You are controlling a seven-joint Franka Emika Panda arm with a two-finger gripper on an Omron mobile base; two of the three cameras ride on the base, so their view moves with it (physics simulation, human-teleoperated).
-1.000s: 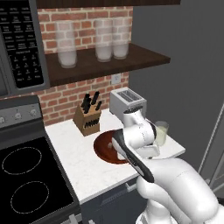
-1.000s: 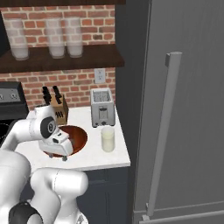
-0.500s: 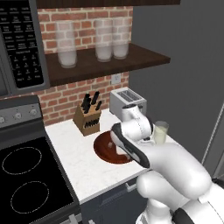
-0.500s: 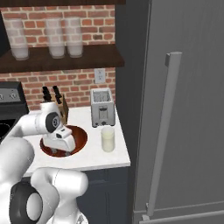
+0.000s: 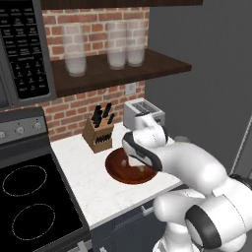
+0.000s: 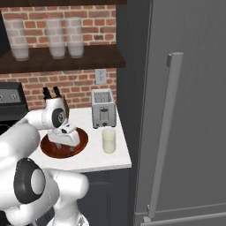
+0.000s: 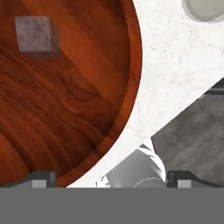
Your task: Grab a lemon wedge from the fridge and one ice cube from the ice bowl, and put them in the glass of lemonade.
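The reddish-brown ice bowl (image 5: 118, 172) (image 6: 46, 151) (image 7: 74, 92) sits on the white counter. My gripper (image 5: 134, 162) (image 6: 61, 140) (image 7: 111, 179) hangs low over the bowl's rim, open, with nothing between its wide-set fingertips (image 7: 41, 178). One pale grey ice cube (image 7: 36, 34) lies inside the bowl, apart from the fingers. The glass of lemonade (image 6: 108, 140) (image 7: 205, 8) stands right of the bowl, in front of the toaster. The dark grey fridge (image 6: 194, 110) is closed, its bar handle (image 6: 165, 132) facing me. The lemon wedge is hidden.
A silver toaster (image 5: 142, 112) (image 6: 103, 108) and a knife block (image 5: 100, 133) stand against the brick wall behind the bowl. Frosted jars (image 5: 117, 45) line the shelf above. The black stovetop (image 5: 29, 202) lies left of the counter, whose front edge (image 7: 175, 109) runs near the bowl.
My arm has swung over the counter and the hand has shifted slightly left and farther back over the bowl. The bowl, glass and toaster stayed put.
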